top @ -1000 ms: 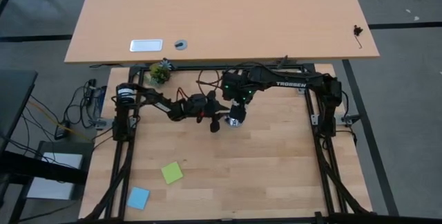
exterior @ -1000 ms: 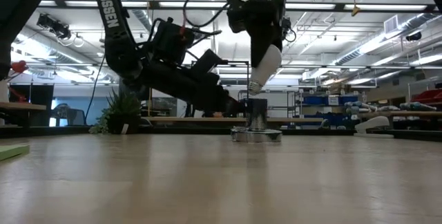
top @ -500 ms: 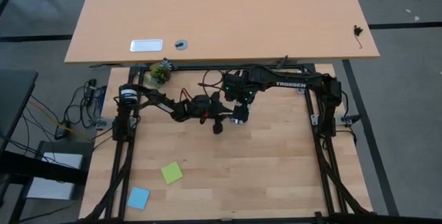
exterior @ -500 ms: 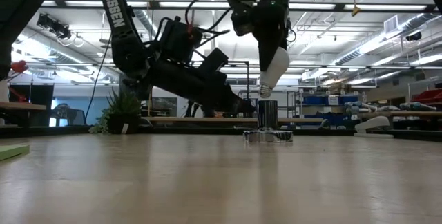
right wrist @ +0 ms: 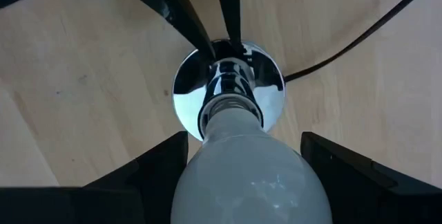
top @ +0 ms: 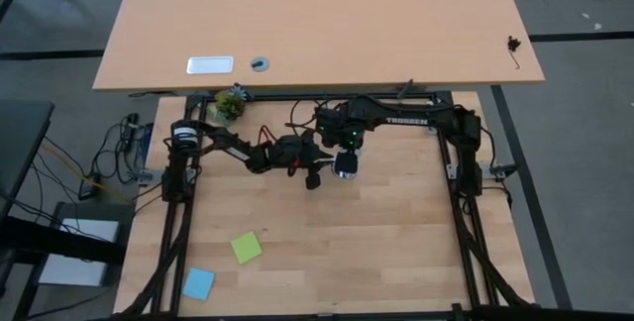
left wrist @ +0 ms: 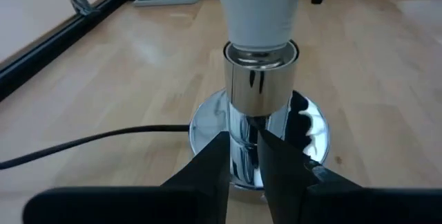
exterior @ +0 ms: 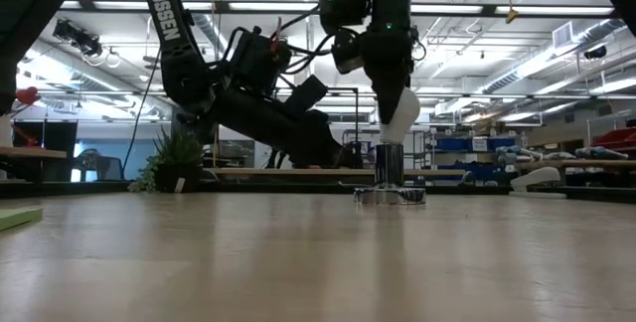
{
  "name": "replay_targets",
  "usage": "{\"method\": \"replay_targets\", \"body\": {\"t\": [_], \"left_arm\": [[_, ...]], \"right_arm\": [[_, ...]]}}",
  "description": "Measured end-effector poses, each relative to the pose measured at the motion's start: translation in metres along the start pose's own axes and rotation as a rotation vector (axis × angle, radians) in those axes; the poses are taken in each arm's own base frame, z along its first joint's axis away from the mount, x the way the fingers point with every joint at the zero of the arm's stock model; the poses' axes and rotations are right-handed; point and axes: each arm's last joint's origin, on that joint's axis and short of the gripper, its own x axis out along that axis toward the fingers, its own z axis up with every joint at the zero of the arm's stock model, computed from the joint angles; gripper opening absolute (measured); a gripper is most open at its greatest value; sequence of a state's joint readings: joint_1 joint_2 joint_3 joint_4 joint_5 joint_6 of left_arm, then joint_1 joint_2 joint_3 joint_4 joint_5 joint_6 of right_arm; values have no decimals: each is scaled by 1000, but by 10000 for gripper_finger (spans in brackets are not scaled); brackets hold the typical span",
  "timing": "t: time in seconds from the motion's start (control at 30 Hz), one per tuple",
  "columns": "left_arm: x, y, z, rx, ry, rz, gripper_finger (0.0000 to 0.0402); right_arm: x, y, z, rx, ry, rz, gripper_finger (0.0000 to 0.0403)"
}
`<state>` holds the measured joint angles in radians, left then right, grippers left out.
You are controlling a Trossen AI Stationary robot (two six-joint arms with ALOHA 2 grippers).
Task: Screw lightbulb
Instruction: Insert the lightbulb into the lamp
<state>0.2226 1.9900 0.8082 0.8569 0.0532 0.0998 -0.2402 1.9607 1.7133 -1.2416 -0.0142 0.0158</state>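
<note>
Left wrist view: the lightbulb (left wrist: 260,10), grasped by the right gripper (right wrist: 238,175), is seated in the chrome socket (left wrist: 260,86), whose stem is beside the left gripper (left wrist: 243,156).

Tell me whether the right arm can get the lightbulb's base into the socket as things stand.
Probably yes. The right gripper holds the lightbulb upright directly over the socket, base at its mouth. The left gripper is only beside the socket's lower stem, leaving the opening free.

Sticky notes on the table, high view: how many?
2. A green sticky note sits left of the table's centre, toward the near edge. A blue sticky note lies at the near-left corner. The arms may hide more.
</note>
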Motion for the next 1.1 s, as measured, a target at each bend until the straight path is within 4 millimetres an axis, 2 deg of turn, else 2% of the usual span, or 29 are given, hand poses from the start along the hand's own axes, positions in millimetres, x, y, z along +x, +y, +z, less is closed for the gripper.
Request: {"method": "replay_targets", "body": {"t": [0.77, 1.1], "left_arm": [[0, 0, -1, -1, 12, -1, 80], [0, 0, -1, -1, 16, -2, 80]], "right_arm": [[6, 4, 14, -68, -119, 7, 291], [4, 7, 16, -105, -132, -42, 320]]}}
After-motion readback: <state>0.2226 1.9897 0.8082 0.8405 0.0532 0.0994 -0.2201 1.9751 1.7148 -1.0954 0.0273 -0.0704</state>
